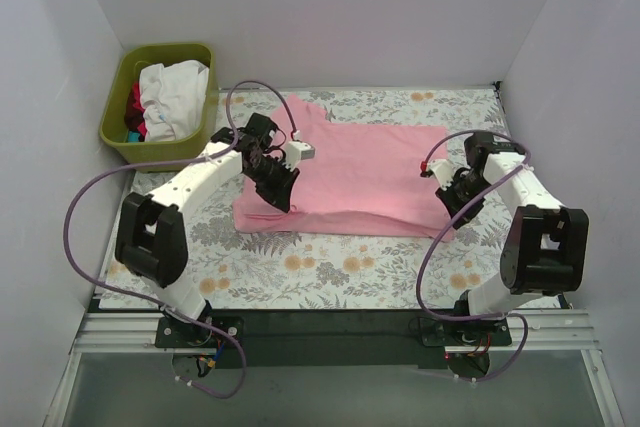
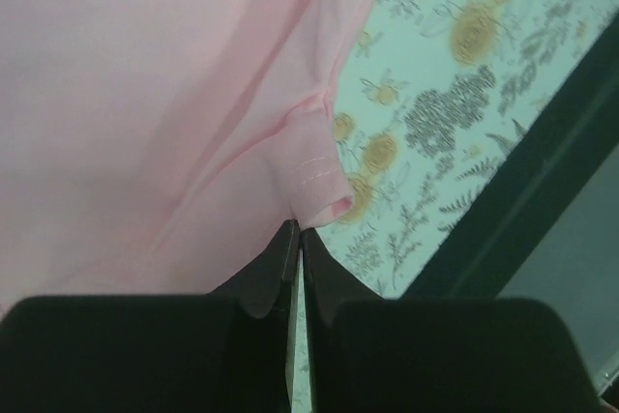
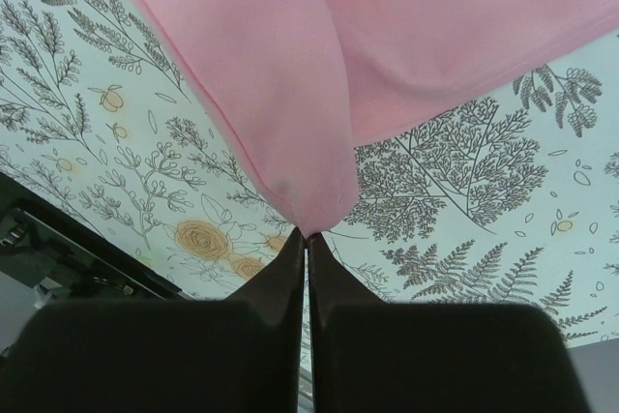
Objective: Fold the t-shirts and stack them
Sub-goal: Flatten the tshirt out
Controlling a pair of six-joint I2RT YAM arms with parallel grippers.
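A pink t-shirt (image 1: 350, 179) lies spread across the floral table cloth (image 1: 330, 267), partly folded. My left gripper (image 1: 278, 185) is at the shirt's left end, shut on its sleeve hem (image 2: 314, 181); the pink t-shirt (image 2: 145, 94) fills the upper left of the left wrist view. My right gripper (image 1: 452, 194) is at the shirt's right end, shut on a bunched fold of the pink t-shirt (image 3: 309, 181), lifted a little above the cloth. More shirts, white (image 1: 175, 87) and red, sit in the green basket (image 1: 118, 117) at the far left.
The green basket stands in the back left corner against the white walls. The table's dark front edge (image 1: 330, 322) runs along the near side, and it also shows in the left wrist view (image 2: 513, 210). Purple cables loop from both arms.
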